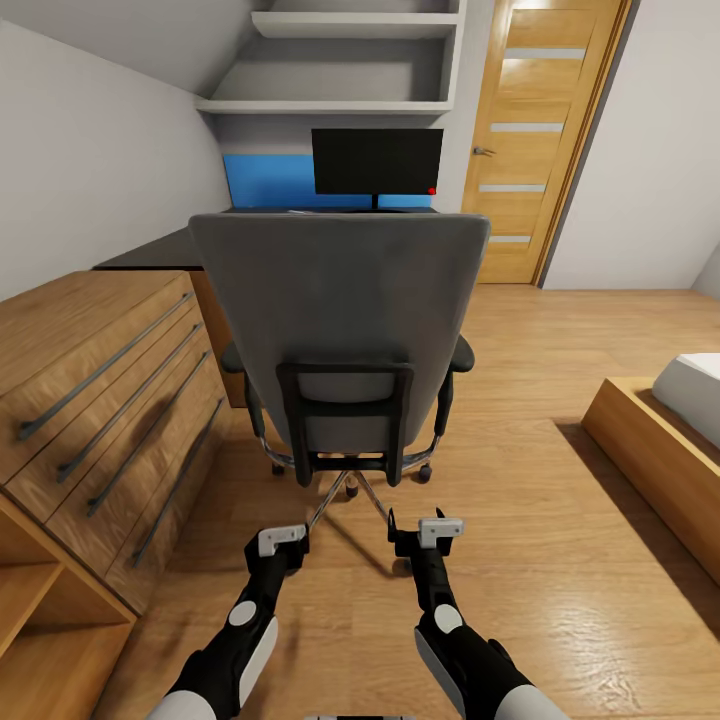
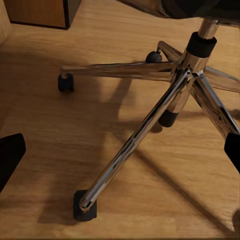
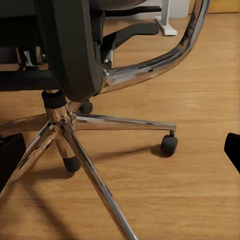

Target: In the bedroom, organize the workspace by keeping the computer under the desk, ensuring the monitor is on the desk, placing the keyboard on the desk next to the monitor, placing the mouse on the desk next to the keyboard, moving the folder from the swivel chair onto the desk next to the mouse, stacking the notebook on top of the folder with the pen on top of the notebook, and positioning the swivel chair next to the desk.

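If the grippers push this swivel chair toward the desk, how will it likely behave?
The swivel chair will probably roll easily: its chrome base sits on casters on smooth wood floor. It may rotate or veer instead of tracking straight, since the seat rides on one central column. A high push on the tall back risks tipping slightly.

The swivel chair [image 1: 340,330] hides its own seat, most of the desk [image 1: 150,252], and the monitor's [image 1: 377,161] stand.

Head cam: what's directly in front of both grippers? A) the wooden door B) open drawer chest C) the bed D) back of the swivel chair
D: the swivel chair stands with its grey back to the camera, and the left gripper and right gripper are low behind its chrome base.
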Robot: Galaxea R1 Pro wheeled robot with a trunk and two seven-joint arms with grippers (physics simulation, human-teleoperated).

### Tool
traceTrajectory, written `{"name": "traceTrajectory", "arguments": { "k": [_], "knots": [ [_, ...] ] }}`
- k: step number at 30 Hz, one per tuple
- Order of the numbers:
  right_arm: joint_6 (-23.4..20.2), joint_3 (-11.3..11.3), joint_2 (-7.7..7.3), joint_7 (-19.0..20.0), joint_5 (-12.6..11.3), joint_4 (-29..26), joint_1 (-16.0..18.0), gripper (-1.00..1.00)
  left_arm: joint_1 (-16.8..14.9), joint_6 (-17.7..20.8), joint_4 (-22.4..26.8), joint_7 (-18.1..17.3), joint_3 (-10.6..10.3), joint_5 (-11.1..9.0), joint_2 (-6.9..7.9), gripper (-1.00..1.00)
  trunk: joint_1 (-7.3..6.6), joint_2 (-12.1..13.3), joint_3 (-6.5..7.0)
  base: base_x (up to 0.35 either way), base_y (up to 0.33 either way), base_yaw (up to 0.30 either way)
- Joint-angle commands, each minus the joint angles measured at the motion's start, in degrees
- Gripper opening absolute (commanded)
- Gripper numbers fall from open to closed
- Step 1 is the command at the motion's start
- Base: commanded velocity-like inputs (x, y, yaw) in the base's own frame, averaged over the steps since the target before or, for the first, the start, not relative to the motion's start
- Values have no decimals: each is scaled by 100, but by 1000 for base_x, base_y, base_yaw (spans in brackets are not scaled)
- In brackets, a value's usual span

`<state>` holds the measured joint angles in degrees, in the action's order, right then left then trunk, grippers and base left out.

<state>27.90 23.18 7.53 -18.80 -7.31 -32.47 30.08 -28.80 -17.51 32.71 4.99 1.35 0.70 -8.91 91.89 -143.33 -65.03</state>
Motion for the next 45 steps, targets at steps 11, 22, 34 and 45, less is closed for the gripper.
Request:
{"name": "traceTrajectory", "arguments": {
  "k": [11, 22, 34, 45],
  "knots": [
    [26, 51, 1, -22, -68, 5, 7, 100, -3, -24, -59, 3, 7, 17, 0, 100, -1, -2, -4, 0, 0, 0],
    [31, 55, 2, -19, -69, 12, 7, 100, -3, -24, -63, -4, 6, 24, 3, 100, -1, -2, -4, 41, 0, 0],
    [31, 55, 10, -34, -68, 13, 7, 100, -3, -24, -63, 8, 7, 23, 4, 100, -1, -2, -4, 161, 0, 0],
    [31, 47, 6, -45, -60, 11, 7, 100, -3, -31, -63, -1, 8, 22, 4, 100, -1, -2, -4, 86, 0, 0]
  ]
}}
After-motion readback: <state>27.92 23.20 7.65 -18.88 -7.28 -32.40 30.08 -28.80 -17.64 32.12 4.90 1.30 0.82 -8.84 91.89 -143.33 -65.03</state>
